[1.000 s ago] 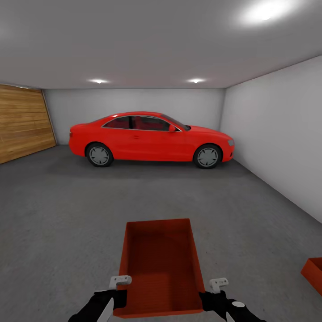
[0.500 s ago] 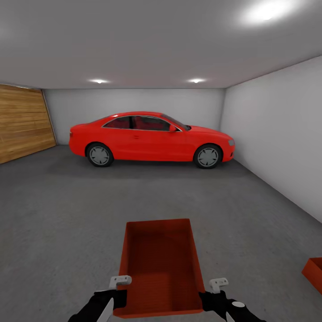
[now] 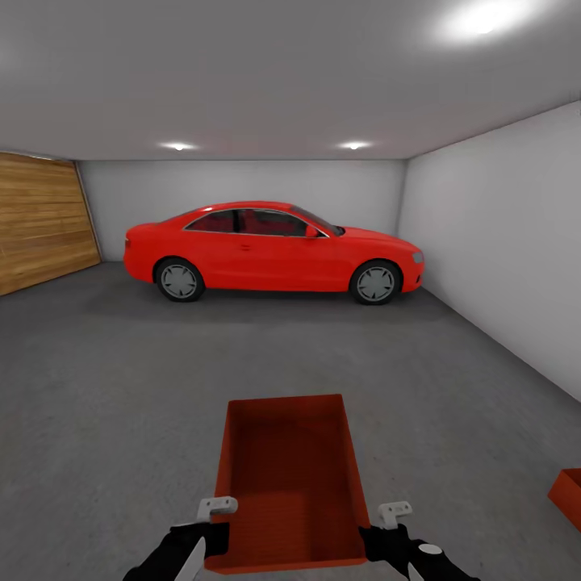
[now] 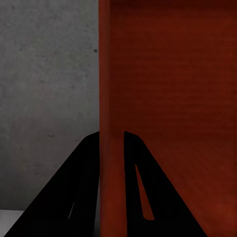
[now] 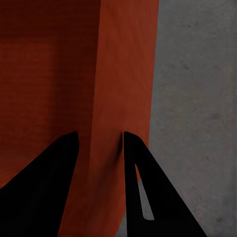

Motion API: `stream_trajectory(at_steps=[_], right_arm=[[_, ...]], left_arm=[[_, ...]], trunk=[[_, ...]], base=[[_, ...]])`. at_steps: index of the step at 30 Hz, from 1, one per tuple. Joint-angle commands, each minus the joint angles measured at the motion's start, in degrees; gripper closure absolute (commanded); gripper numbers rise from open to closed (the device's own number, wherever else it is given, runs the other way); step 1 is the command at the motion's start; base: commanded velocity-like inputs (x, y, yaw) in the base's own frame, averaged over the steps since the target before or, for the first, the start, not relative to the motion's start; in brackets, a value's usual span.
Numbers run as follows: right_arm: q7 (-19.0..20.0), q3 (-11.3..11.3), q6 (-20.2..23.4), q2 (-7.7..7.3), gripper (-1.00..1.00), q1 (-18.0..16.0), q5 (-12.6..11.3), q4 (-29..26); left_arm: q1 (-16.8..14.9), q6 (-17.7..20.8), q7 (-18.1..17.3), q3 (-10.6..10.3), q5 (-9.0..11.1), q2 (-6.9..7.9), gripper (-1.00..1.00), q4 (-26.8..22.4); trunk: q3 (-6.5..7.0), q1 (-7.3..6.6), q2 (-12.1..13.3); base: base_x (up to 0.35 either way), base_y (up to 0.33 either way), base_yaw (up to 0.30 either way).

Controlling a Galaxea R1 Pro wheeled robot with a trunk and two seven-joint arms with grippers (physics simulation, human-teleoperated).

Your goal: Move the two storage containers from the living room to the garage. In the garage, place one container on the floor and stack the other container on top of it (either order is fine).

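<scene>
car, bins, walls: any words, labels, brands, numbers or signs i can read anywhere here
None: no readable text in any view.
The red car shows no plate or badge from its side.
The held bin, gripped by the left gripper and right gripper, has plain walls.
The second bin, floor and wood-panelled wall are unmarked.

Both my arms reach forward, low and level. My left gripper (image 3: 216,524) pinches one side wall, my right gripper (image 3: 386,528) the opposite wall, fingers (image 5: 129,163) apparently clamped firm against it.
</scene>
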Motion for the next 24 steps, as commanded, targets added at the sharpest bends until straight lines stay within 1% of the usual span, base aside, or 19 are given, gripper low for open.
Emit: stream_trajectory(at_steps=[1,5,13,24], right_arm=[[1.13,2.38,-0.27,1.39,1.0,0.06,-0.21,0.18],[1.13,2.38,-0.27,1.39,1.0,0.08,-0.21,0.22],[1.13,2.38,-0.27,1.39,1.0,0.06,-0.2,0.22],[1.13,2.38,-0.27,1.39,1.0,0.08,-0.21,0.21]], left_arm=[[-0.05,-1.88,1.44,0.48,-1.56,0.01,1.0,-0.68],[-0.05,-1.88,1.44,0.48,-1.56,0.01,1.0,-0.68],[-0.05,-1.88,1.44,0.48,-1.56,0.01,1.0,-0.68],[-0.05,-1.88,1.45,0.48,-1.53,0.01,1.0,-0.69]], trunk=[[-0.05,0.02,-0.06],[-0.05,0.02,-0.06],[-0.05,0.02,-0.06],[-0.05,0.02,-0.06]], base=[[0.007,0.0,0.0],[0.14,0.0,0.0],[0.275,0.0,0.0],[0.026,0.0,0.0]])
